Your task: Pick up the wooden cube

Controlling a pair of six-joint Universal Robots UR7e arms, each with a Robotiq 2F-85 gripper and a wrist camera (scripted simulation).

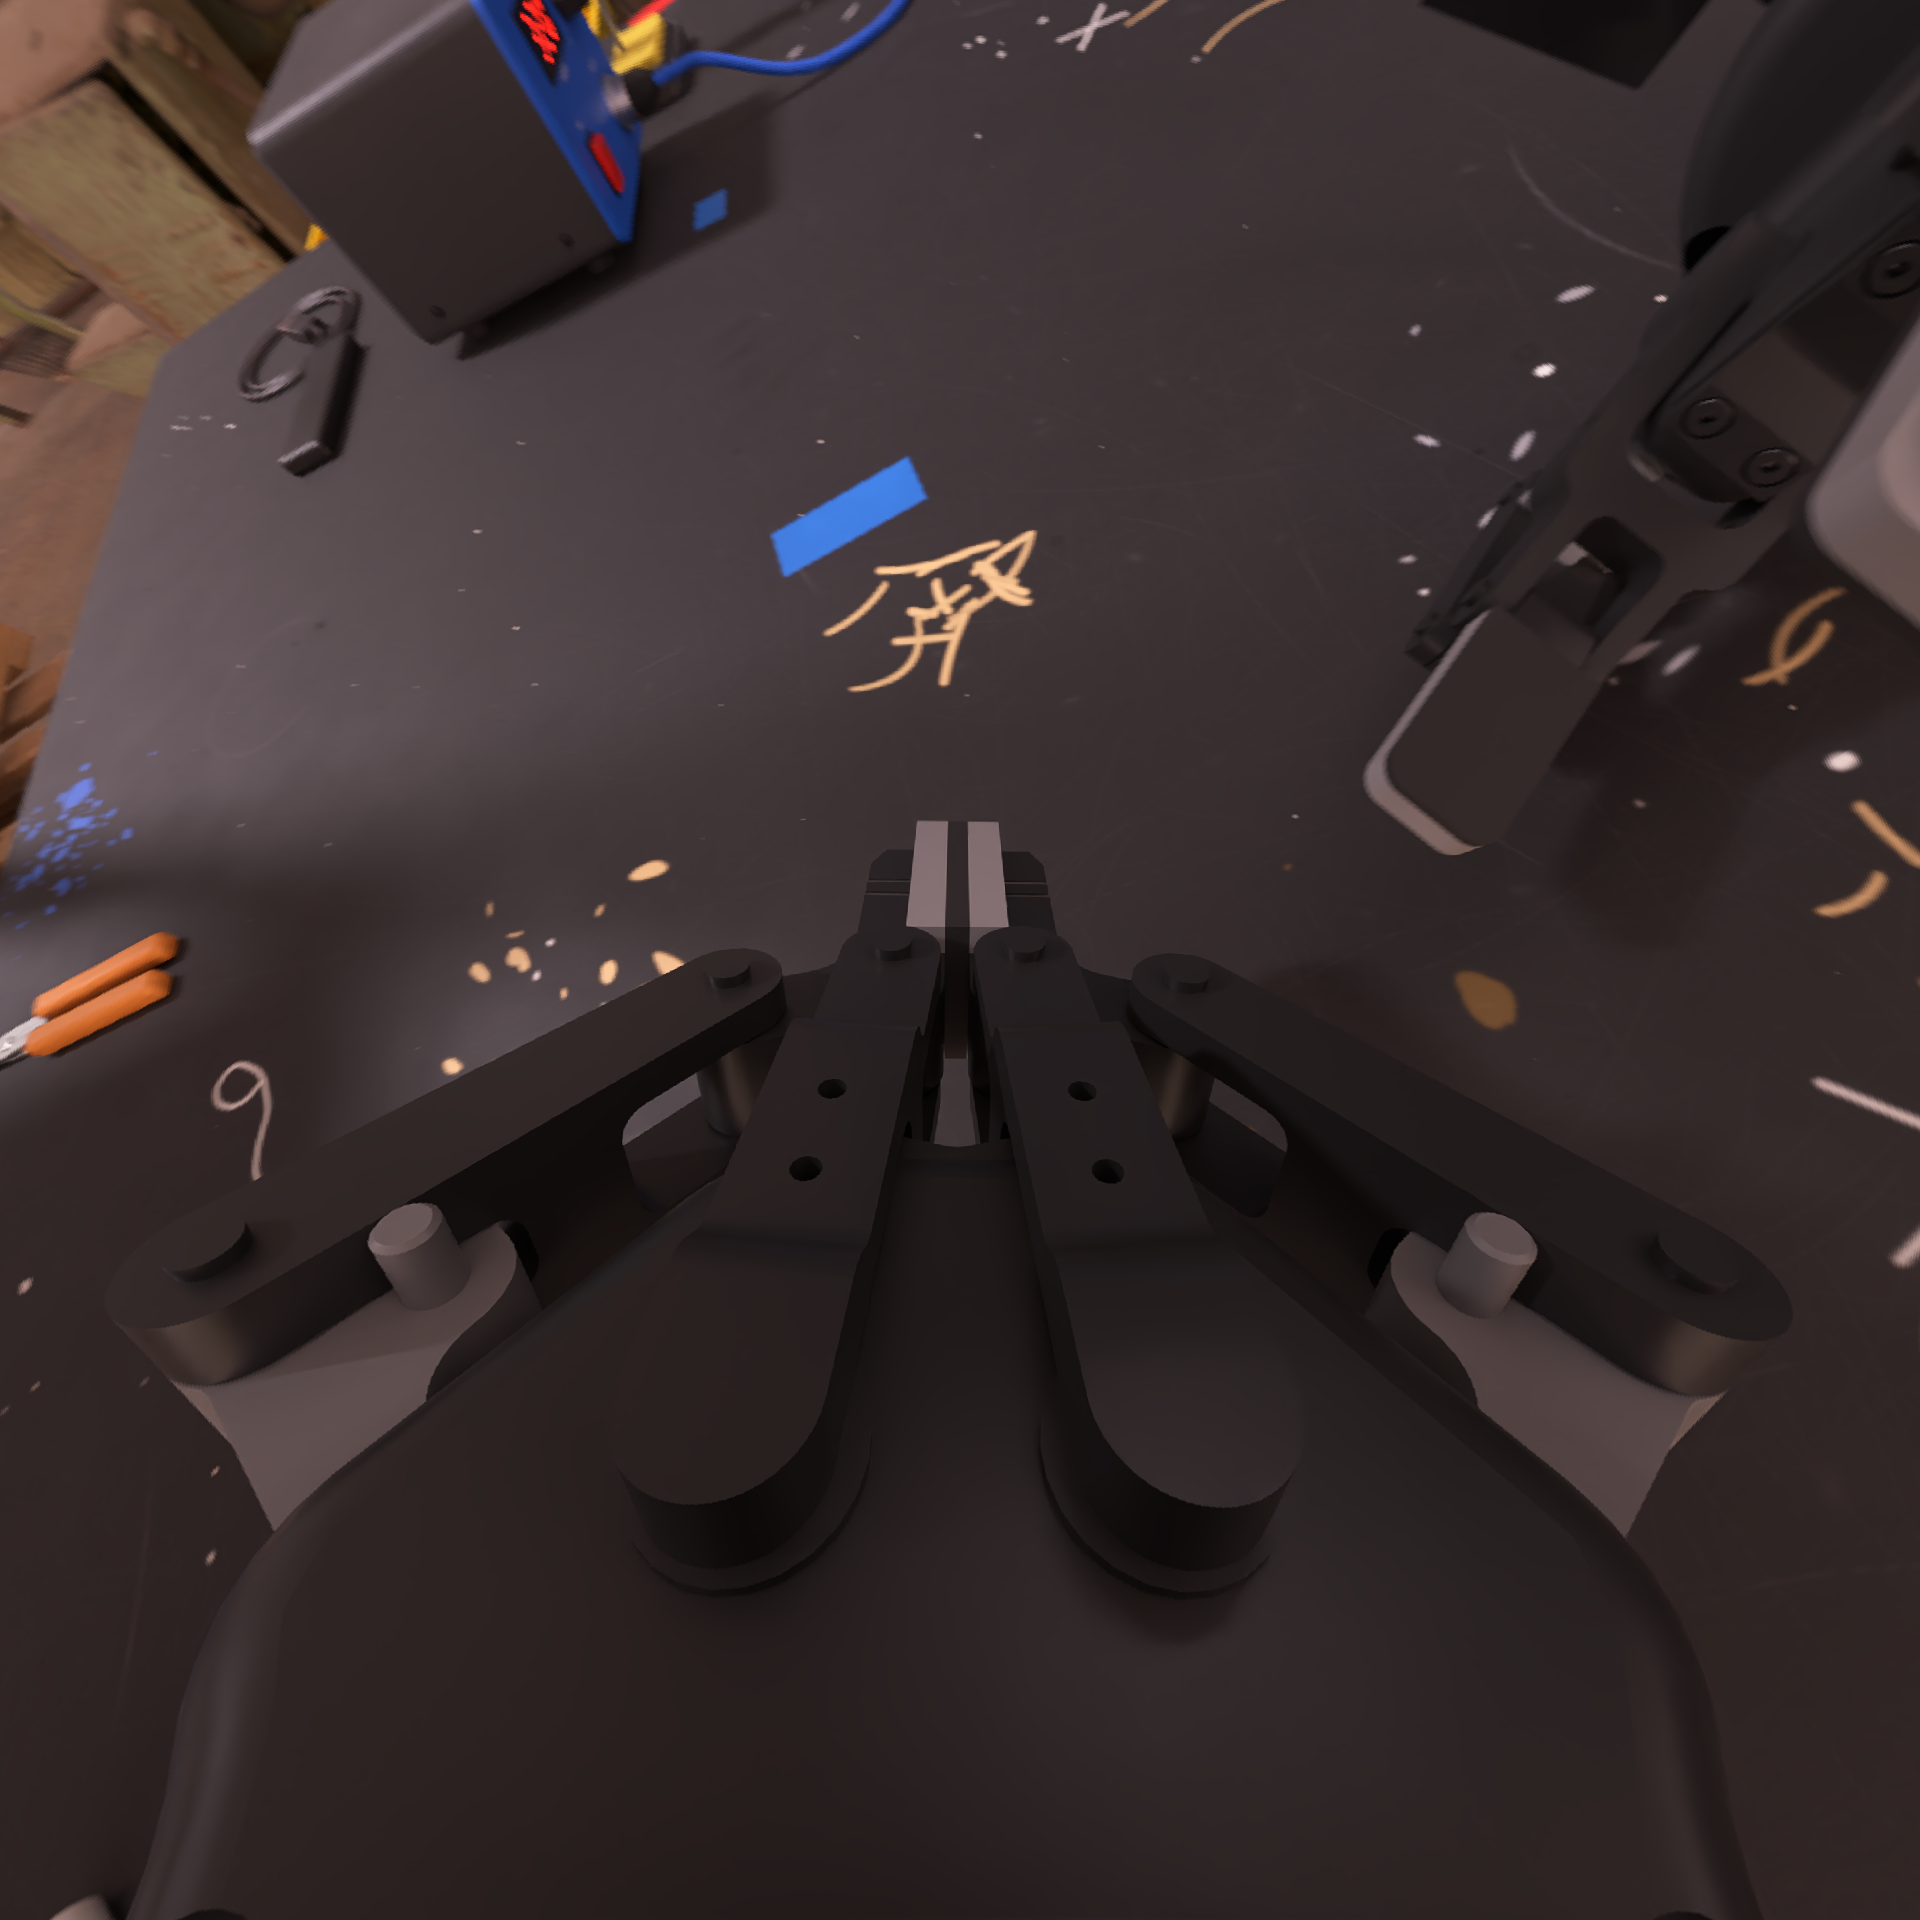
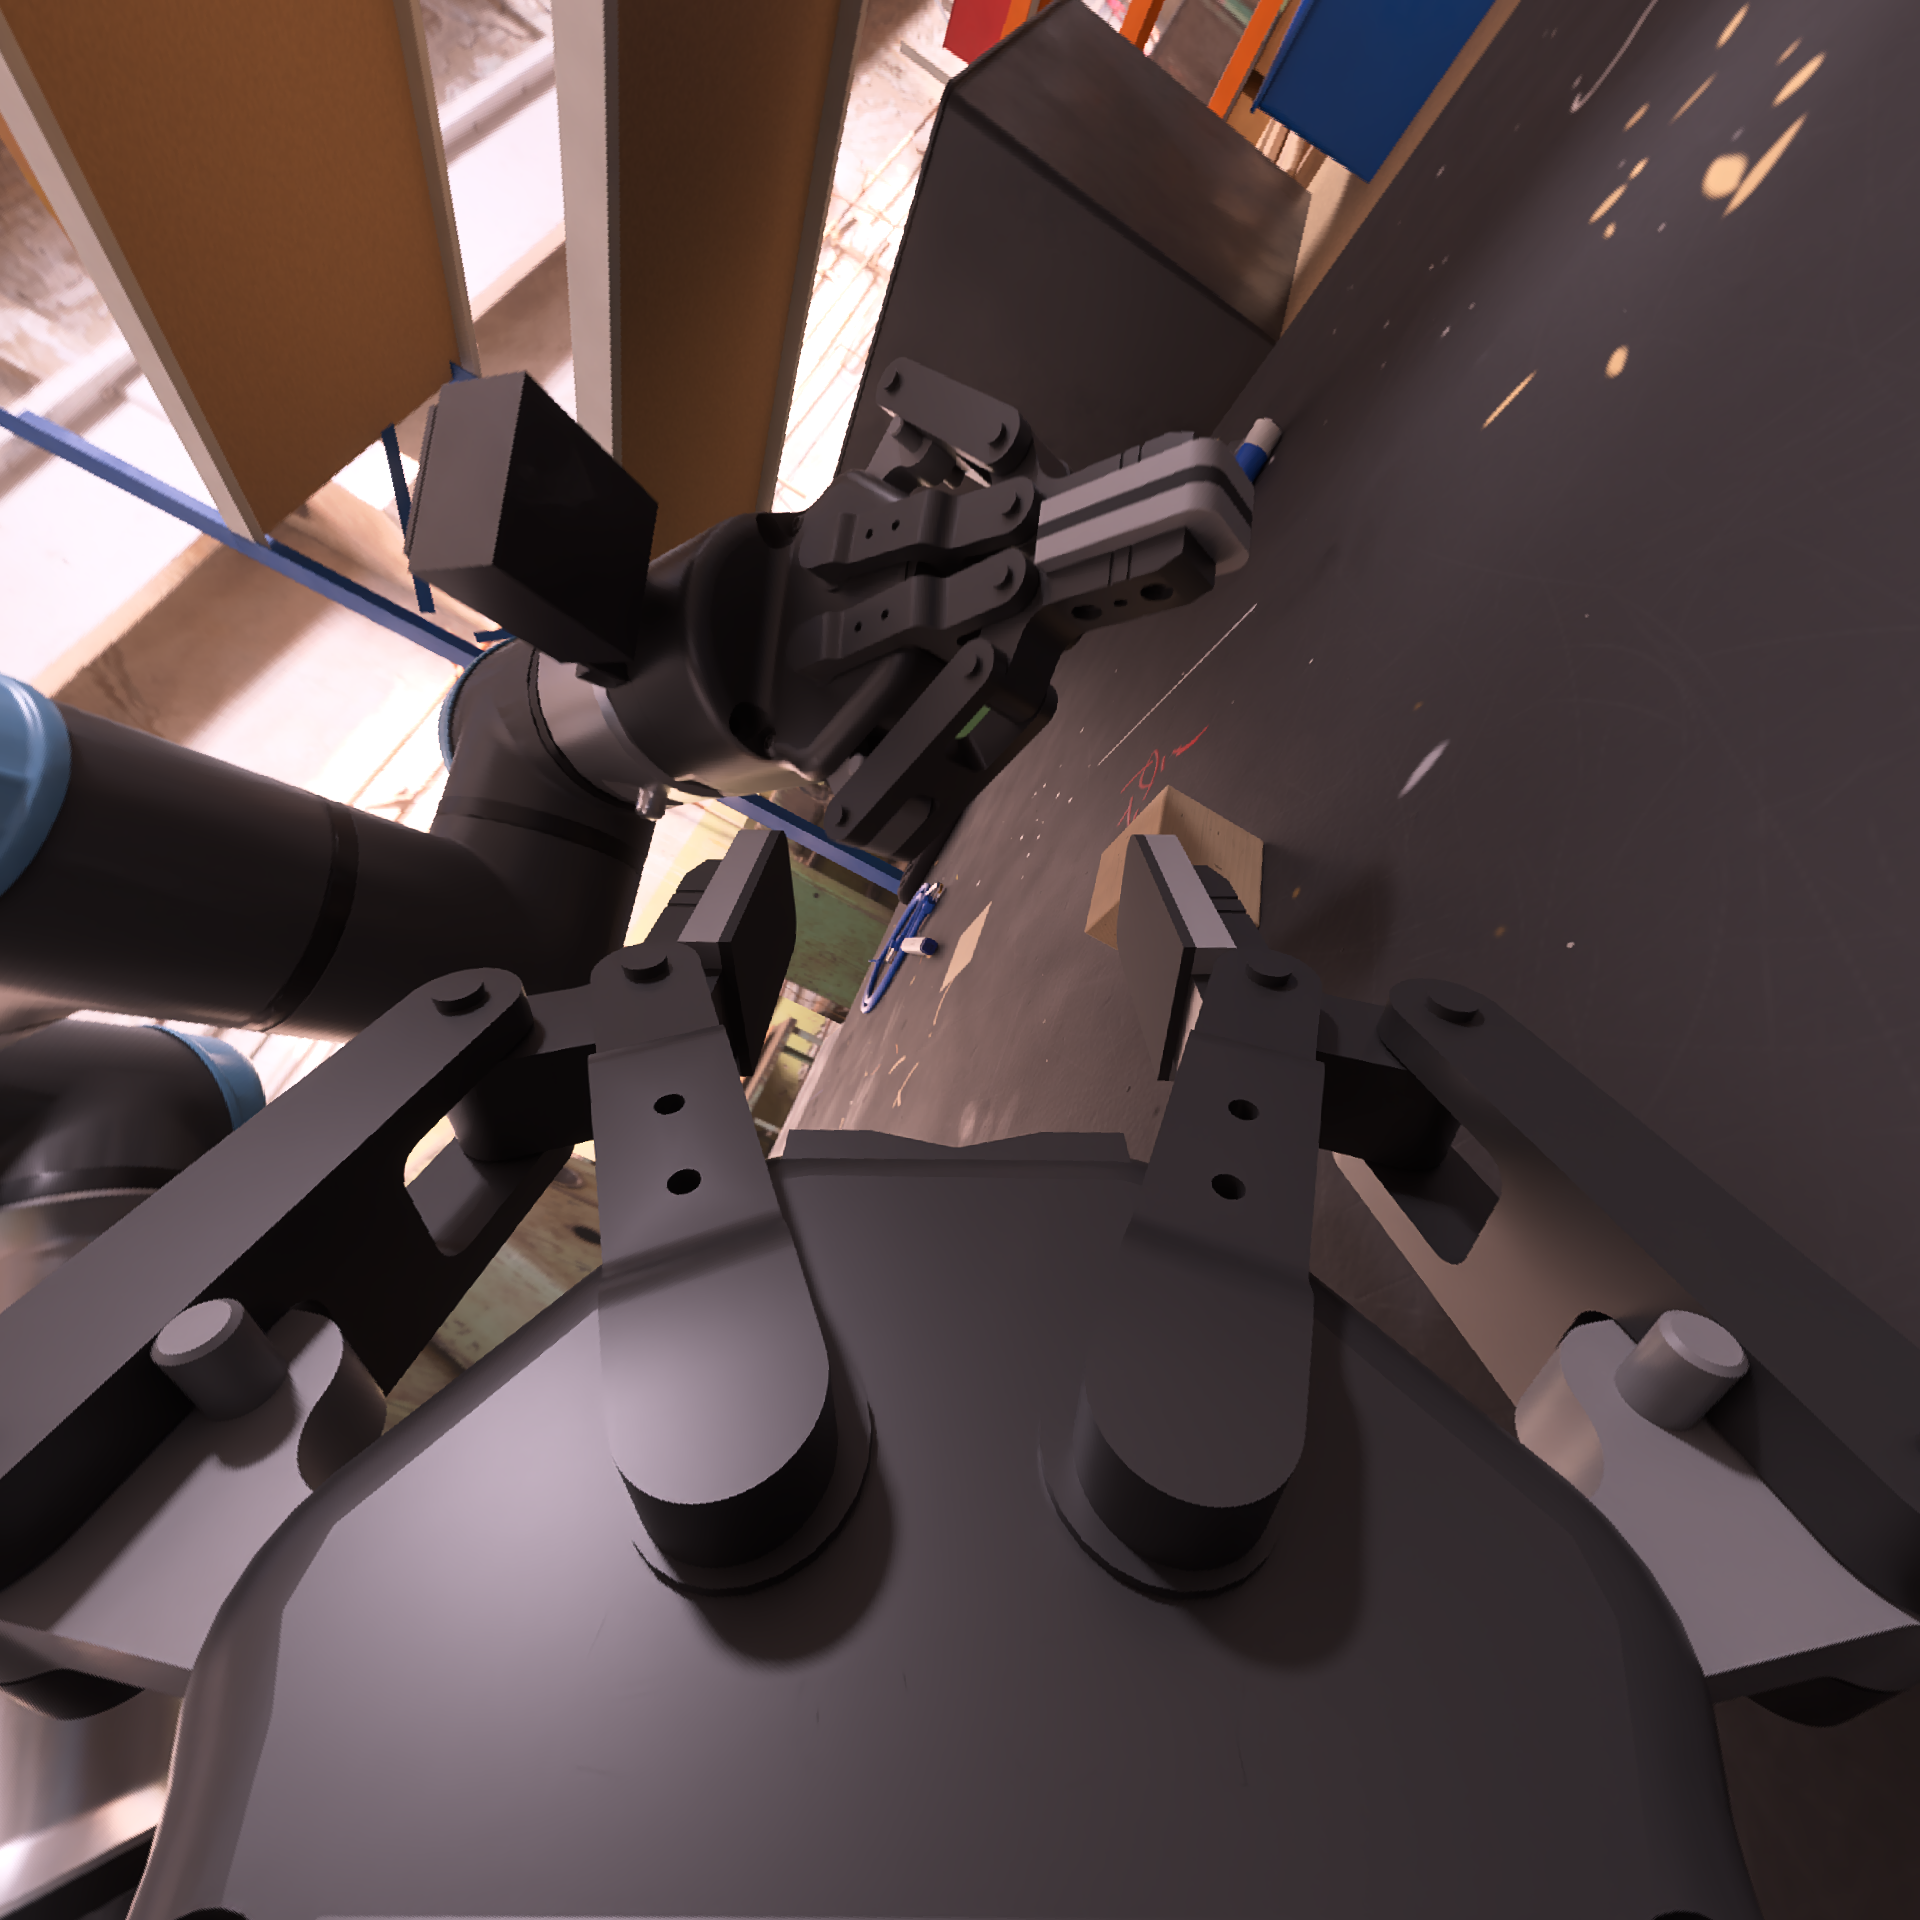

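Currently, the left gripper [image 1: 957,868] hovers over the dark table [image 1: 1195,364] with its pads pressed together, holding nothing. Ahead of it lie a blue tape strip [image 1: 848,515] and yellow scribbles [image 1: 940,608]. The right gripper [image 2: 961,899] stands spread apart; the cube [image 2: 1174,883] rests on the table, partly behind its right finger [image 2: 1184,899], not clamped.

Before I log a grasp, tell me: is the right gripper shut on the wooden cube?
No. The right gripper is wide open, and the wooden cube lies on the table behind one fingertip, not between them.
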